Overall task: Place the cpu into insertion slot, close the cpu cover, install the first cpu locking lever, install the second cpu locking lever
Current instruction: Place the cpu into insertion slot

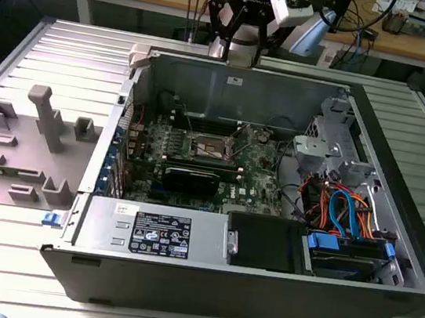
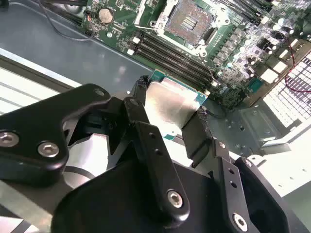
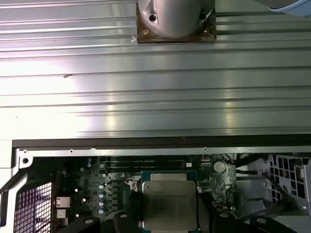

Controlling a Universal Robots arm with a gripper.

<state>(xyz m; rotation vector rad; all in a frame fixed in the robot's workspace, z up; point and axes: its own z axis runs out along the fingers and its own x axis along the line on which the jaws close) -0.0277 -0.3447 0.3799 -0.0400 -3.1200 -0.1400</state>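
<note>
My gripper [image 2: 171,110] is shut on the cpu [image 2: 167,99], a flat square chip with a dull silver top and green edge, clamped between two black fingers [image 2: 141,104]. In the first wrist view the cpu [image 3: 170,199] hangs in the gripper [image 3: 169,217] above the motherboard. In the exterior view the gripper [image 1: 239,50] is high over the case's back wall. The insertion slot [image 2: 190,19] lies on the green board beyond the chip, its brownish contact field uncovered. In the exterior view the slot [image 1: 212,149] is mid-board. A silvery frame piece [image 2: 146,10], which may be the cpu cover, stands beside it.
The open computer case [image 1: 239,80] rests on a ribbed metal table [image 1: 78,45]. Memory slots [image 2: 167,51] run beside the socket. A black card [image 1: 194,176], the power supply [image 1: 155,230] and drive cables [image 1: 344,209] fill the near side. A grey fixture [image 1: 38,131] stands on the exterior view's left.
</note>
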